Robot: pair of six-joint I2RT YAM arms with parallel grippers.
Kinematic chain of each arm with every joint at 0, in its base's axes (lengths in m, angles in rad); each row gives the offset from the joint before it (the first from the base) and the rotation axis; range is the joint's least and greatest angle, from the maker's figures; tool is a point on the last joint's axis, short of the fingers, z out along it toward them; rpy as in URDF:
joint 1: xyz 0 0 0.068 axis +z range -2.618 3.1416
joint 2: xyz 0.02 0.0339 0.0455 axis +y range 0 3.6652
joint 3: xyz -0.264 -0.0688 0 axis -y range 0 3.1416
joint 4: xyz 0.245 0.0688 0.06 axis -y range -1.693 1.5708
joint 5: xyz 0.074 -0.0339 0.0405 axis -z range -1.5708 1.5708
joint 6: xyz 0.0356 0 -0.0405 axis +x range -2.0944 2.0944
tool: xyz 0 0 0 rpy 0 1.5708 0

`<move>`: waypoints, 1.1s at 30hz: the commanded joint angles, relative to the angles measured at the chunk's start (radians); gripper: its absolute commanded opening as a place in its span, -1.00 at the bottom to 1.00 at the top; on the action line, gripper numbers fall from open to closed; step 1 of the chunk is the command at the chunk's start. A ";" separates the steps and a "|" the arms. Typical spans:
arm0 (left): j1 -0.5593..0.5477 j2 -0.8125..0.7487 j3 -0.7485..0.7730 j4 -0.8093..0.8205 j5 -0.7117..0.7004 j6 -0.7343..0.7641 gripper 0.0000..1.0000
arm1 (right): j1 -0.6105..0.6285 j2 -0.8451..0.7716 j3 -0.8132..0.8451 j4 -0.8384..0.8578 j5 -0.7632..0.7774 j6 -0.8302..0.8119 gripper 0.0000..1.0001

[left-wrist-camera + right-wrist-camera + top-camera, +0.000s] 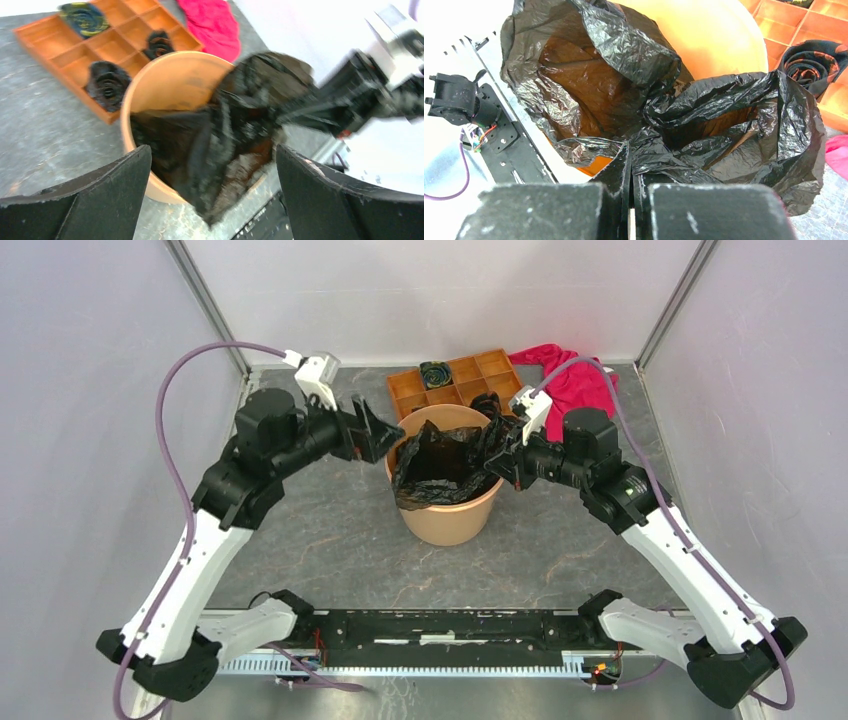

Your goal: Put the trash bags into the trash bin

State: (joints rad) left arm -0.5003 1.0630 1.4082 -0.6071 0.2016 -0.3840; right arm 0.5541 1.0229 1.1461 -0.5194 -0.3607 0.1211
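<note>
**Top view.** The left gripper (378, 436) hangs just left of the rim of the trash bin (445, 518). Its jaws are spread wide, and it holds nothing. The right gripper (497, 457) comes in from the right, over the rim, with its jaws pinched on the trash bag (438, 465). There is one bag, black and crinkled. It sits partly inside the bin and partly draped over the near rim. The single bin stands mid-table (320, 530). Behind it lies one orange compartment tray (408, 392), and one red cloth (565, 375) lies to the tray's right.

**Left wrist view.** The picture is blurred. The left gripper (212, 150) shows two dark fingers (105, 197) far apart, and neither touches anything. Beyond the gap between them, the bag (235, 135) hangs over the rim of the bin (170, 75). The right arm tugs at the bag from the right. The tray (55, 45) holds three coiled rolls (107, 85). The cloth (212, 22) is beyond the tray.

**Right wrist view.** The right gripper (631, 200) has its jaws pressed together on a fold of the bag (624, 65). The bag billows open directly ahead of the gripper. Much of it lies inside the bin (704, 35), and one part lies over the rim. One roll (811, 62) shows in the tray (804, 20) at the upper right. A pink sliver of the cloth (838, 155) shows at the right edge.
</note>
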 commanded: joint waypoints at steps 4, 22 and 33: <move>-0.239 0.091 0.022 -0.081 -0.195 0.098 1.00 | -0.001 0.002 0.050 0.080 -0.051 0.011 -1.00; -0.146 0.171 0.053 -0.121 -0.395 -0.020 -0.61 | -0.002 -0.086 0.012 -0.095 -0.062 -0.056 -1.00; 0.073 0.079 -0.133 -0.048 -0.117 -0.088 -0.76 | -0.002 -0.232 -0.217 -0.112 -0.131 0.018 -0.99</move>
State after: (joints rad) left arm -0.4534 1.1877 1.3247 -0.7216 -0.0124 -0.4145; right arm 0.5541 0.8089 0.9920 -0.6323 -0.4664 0.1017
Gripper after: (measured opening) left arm 0.123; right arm 0.006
